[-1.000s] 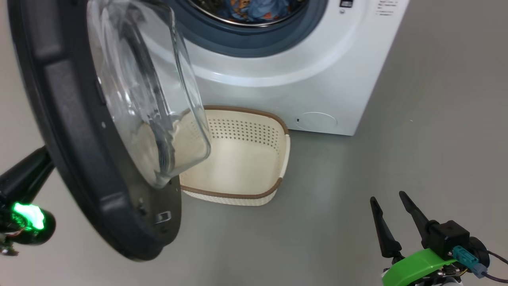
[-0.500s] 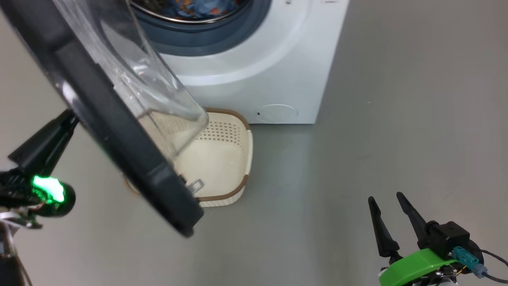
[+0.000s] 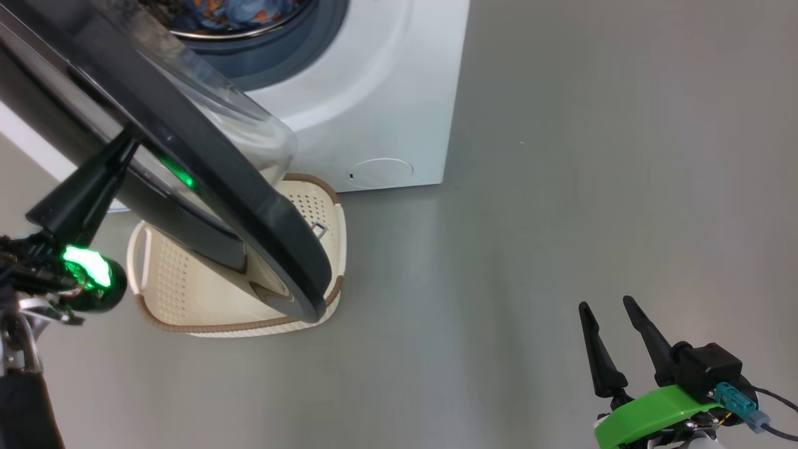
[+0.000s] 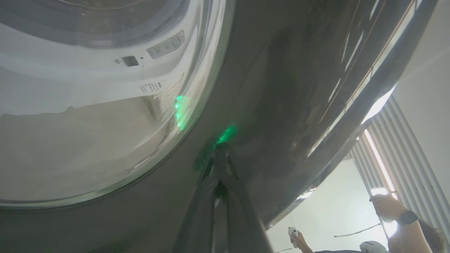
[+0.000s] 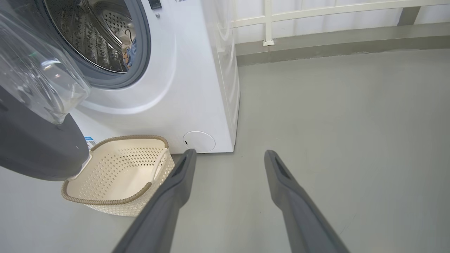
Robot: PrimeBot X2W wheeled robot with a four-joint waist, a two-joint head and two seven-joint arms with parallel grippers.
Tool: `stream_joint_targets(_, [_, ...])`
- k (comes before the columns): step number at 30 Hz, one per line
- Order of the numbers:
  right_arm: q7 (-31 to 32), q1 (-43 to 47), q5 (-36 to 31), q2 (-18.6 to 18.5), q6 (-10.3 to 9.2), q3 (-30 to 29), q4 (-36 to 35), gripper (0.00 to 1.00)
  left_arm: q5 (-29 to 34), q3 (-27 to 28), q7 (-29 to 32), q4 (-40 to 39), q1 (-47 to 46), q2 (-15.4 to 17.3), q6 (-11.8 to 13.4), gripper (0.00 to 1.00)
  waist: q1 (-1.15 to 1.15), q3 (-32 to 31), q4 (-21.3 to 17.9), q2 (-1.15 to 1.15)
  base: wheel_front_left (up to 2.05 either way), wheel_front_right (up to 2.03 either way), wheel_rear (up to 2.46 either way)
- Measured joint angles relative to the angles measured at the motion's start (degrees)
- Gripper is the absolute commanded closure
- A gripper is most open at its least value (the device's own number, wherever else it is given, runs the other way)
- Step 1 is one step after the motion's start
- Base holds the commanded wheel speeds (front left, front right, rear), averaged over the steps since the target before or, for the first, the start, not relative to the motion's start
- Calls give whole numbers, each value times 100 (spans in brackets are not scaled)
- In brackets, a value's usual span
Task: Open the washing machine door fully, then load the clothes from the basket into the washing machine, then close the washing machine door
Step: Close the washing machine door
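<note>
Left gripper (image 4: 221,150) fingers together, tips on washing machine door (image 3: 249,187) — likely to push it shut; basket (image 3: 218,327) empty. Right gripper (image 3: 605,304) open, parked clear.

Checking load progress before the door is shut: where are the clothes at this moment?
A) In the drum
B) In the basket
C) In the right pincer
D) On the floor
A: the blue printed clothes lie inside the drum, while the basket is empty and the right pincer is open and holds nothing.
</note>
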Motion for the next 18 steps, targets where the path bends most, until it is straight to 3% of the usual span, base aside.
stream_joint_targets(18, [-1, -107, 47, 5, 0, 37, -113, 0, 222, 299, -520, 818, -468, -51, -409, 100, 0, 155, -460, 0, 0, 0, 0])
